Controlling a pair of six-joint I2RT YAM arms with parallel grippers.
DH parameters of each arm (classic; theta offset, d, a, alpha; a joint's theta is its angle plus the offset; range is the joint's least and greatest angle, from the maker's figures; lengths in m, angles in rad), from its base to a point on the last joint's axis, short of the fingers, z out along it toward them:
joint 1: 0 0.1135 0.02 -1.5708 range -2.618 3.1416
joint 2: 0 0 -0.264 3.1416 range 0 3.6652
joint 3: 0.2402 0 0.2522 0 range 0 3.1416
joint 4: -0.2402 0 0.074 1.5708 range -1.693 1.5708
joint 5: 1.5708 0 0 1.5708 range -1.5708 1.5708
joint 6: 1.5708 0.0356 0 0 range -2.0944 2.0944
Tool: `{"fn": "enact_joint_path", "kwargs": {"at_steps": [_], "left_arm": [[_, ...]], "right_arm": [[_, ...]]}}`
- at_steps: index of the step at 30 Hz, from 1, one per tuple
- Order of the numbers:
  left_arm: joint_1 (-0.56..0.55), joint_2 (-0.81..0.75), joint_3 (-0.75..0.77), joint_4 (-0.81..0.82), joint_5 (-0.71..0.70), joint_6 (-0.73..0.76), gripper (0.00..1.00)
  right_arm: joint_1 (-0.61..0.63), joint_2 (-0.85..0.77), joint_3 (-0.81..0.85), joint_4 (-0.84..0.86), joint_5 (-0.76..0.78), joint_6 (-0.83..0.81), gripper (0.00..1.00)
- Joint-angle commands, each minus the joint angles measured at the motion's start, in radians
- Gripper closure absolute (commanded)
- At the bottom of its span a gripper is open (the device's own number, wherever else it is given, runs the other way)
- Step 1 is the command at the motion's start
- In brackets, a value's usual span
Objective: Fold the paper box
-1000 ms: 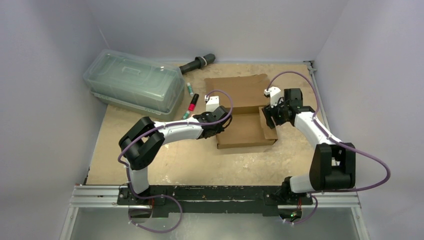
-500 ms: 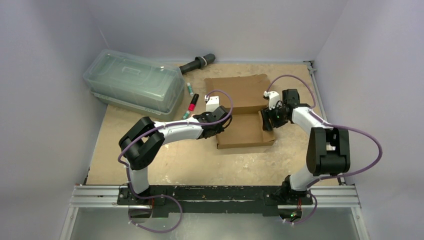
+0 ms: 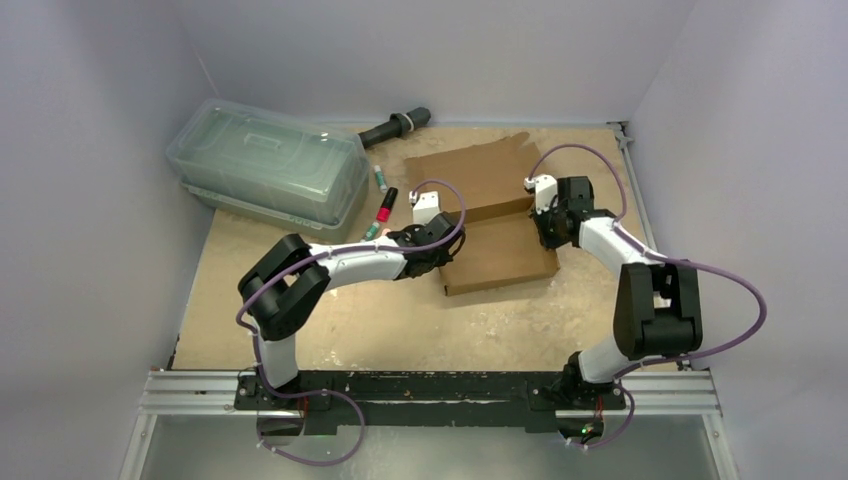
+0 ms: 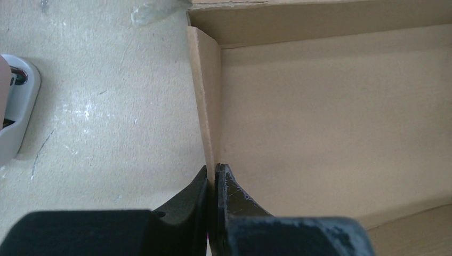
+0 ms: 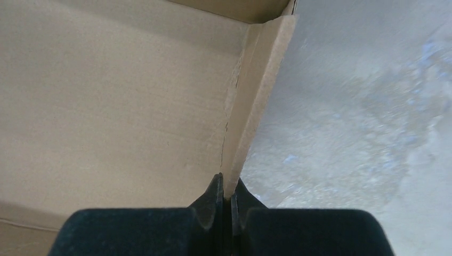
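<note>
- Left wrist view: the left claw (image 4: 215, 172) is clenching the upright side wall (image 4: 205, 101) of the paper box (image 4: 330, 117). One finger is sitting outside the wall and the other inside, at the bottom centre of the frame.
- In the right wrist view, the right claw (image 5: 227, 184) is gripping the opposite side wall (image 5: 257, 90) the same way. Its fingers are pressing together on the thin cardboard edge at the bottom centre.
- In the top view, the paper box is lying a little right of the frame's centre on the table (image 3: 400, 320). Its shallow tray is stretching between the two claws and sitting slightly askew, with the right end turning toward the top of the frame.
- The flat lid panel (image 3: 475, 175) is lying open beyond the tray, toward the upper centre.
- Two markers (image 3: 384, 205) are resting just left of the lid panel, apart from the cardboard.
- A clear plastic tub (image 3: 268, 170) with its lid on is sitting at the upper left.
- A dark tool (image 3: 395, 127) is lying along the back edge of the table, at the upper centre of the frame.
</note>
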Motion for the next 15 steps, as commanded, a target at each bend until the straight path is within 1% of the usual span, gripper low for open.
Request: {"fn": "enact_joint_path", "kwargs": {"at_steps": [1, 3, 5, 7, 10, 13, 14, 15], "left_arm": [[0.005, 0.010, 0.021, 0.087, 0.065, -0.013, 1.00], [0.006, 0.026, 0.031, 0.087, 0.071, -0.010, 1.00], [0.009, 0.030, 0.029, 0.089, 0.073, -0.010, 1.00], [0.016, 0.026, 0.020, 0.095, 0.075, -0.008, 1.00], [0.021, 0.024, 0.017, 0.099, 0.078, -0.005, 0.98], [0.021, 0.026, 0.019, 0.099, 0.079, -0.005, 0.98], [0.020, 0.025, 0.019, 0.098, 0.079, -0.005, 0.99], [0.021, 0.025, 0.019, 0.098, 0.079, -0.005, 1.00]], "right_arm": [[0.043, -0.019, 0.000, 0.118, 0.125, -0.069, 1.00], [0.047, 0.006, 0.011, 0.101, 0.114, -0.071, 1.00], [0.045, 0.016, 0.015, 0.100, 0.072, -0.067, 0.86], [0.045, 0.026, 0.019, 0.099, 0.063, -0.062, 0.75], [0.044, 0.054, 0.037, 0.097, 0.057, -0.060, 0.68], [0.045, 0.090, 0.064, 0.103, 0.066, -0.058, 0.66], [0.047, 0.101, 0.069, 0.101, 0.083, -0.060, 0.67], [0.048, 0.111, 0.070, 0.095, 0.103, -0.059, 0.71]]}}
